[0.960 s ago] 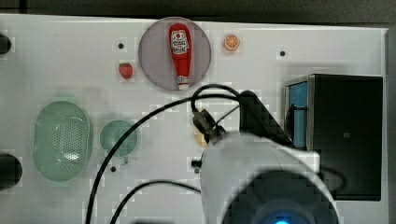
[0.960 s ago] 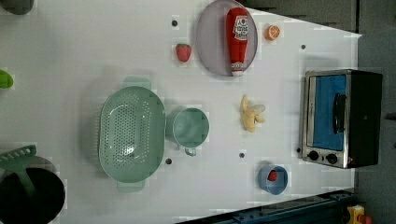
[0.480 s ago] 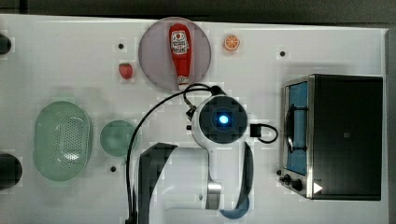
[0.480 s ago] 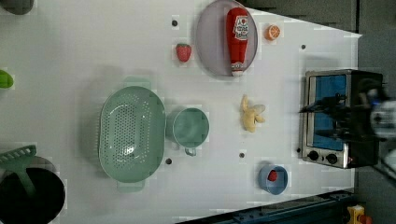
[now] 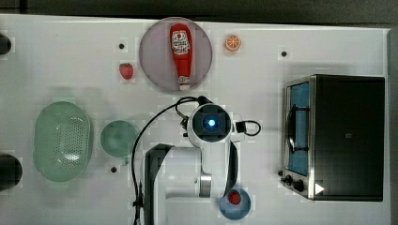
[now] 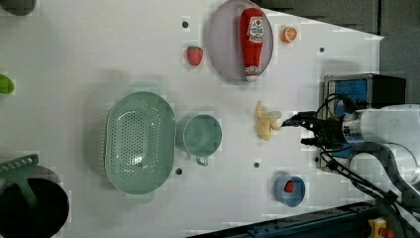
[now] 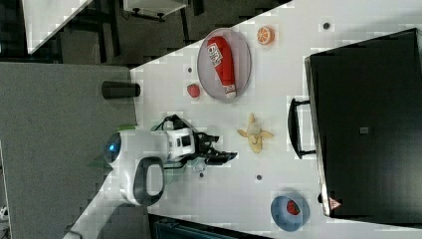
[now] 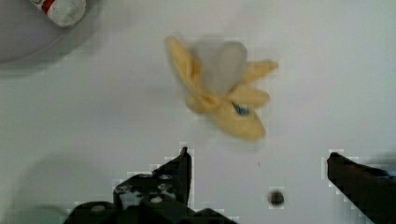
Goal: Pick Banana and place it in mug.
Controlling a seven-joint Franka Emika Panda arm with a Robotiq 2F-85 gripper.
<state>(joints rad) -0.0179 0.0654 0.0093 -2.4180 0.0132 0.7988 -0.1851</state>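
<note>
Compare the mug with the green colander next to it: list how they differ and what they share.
The mug is round and clearly smaller; the colander is a larger oval. The mug's wall and floor are solid, while the colander is perforated with rows of small holes. The mug has one tiny side handle; the colander has a tab at each end. Both are pale mint green, stand upright and empty on the white table, side by side.

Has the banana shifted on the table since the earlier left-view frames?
No. In the left view the banana lies where it did, between the mug and the toaster oven, below the ketchup plate.
</note>
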